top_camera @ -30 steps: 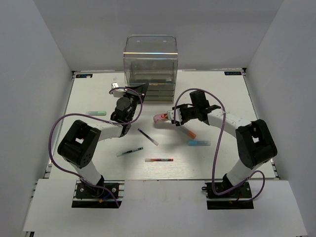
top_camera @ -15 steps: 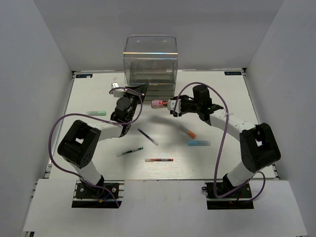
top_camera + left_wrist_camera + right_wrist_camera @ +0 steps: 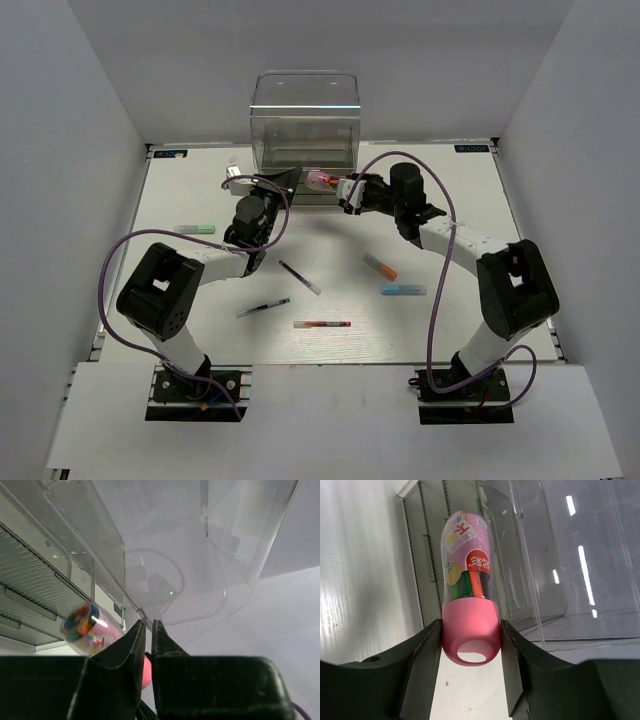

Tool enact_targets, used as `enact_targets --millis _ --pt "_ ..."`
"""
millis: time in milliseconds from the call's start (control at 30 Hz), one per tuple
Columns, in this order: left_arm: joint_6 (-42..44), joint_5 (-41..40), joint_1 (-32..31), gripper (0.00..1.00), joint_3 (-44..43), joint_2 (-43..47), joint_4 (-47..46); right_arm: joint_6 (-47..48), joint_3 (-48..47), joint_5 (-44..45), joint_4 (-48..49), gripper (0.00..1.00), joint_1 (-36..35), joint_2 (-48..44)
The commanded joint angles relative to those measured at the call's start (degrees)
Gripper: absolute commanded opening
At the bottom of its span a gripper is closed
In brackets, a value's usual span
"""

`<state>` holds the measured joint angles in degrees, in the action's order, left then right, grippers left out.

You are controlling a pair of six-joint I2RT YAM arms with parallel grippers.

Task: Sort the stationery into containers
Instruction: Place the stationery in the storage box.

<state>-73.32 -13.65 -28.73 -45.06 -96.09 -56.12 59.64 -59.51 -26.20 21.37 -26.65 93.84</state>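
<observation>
- While both arm bases sit bolted at the near edge of the white table (image 3: 450, 335), the red/black pen (image 3: 322, 324) lies closest to them, flat and crosswise, with bare board on every side.
- Just beyond, the green/black pen (image 3: 263, 307) slants on the left and the dark/white pen (image 3: 299, 277) angles up the middle, the two apart from each other.
- Over on the right, the light-blue marker (image 3: 403, 290) lies near the orange marker (image 3: 380, 267), not touching it.
- Far left, the green marker (image 3: 195, 229) lies alone, near that table edge.
- Middle of the table now: a wide bare stretch runs between the two forearms.
- Left gripper (image 3: 278, 182) is up at the cabinet front. On its wrist view the fingers (image 3: 131, 645) are drawn to a thin slit, right at the lip of a clear drawer (image 3: 200, 580). Whether they pinch that lip, I cannot tell.
- Right gripper (image 3: 345, 192) is clamped on the pink cap of the fat tube (image 3: 468, 580), one finger on each side.
- That tube (image 3: 320, 180) points left across the front of the clear cabinet (image 3: 305, 110), just in front of its low stacked drawers, between the two grippers.
- Grey walls close in left (image 3: 80, 120), right (image 3: 580, 100) and behind, so the cabinet stands hard against the far edge.
</observation>
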Motion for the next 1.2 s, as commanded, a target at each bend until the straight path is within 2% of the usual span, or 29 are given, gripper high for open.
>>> enact_targets --millis 0,600,900,1167 --pt "0.46 1.43 -0.01 0.0 -2.93 2.49 -2.42 -4.08 -3.77 2.37 7.11 0.0 0.02 1.08" --pt "0.46 2.49 -0.01 0.0 -4.51 2.49 -2.42 -10.68 -4.03 7.82 14.84 0.0 -0.33 2.83" --pt "0.46 2.49 -0.01 0.0 -5.04 1.97 -2.42 -5.33 -7.64 11.87 13.44 0.0 -0.86 6.53" --pt "0.46 2.49 -0.01 0.0 -5.04 1.96 -2.42 -3.04 -8.08 13.19 17.04 0.0 -2.0 7.85"
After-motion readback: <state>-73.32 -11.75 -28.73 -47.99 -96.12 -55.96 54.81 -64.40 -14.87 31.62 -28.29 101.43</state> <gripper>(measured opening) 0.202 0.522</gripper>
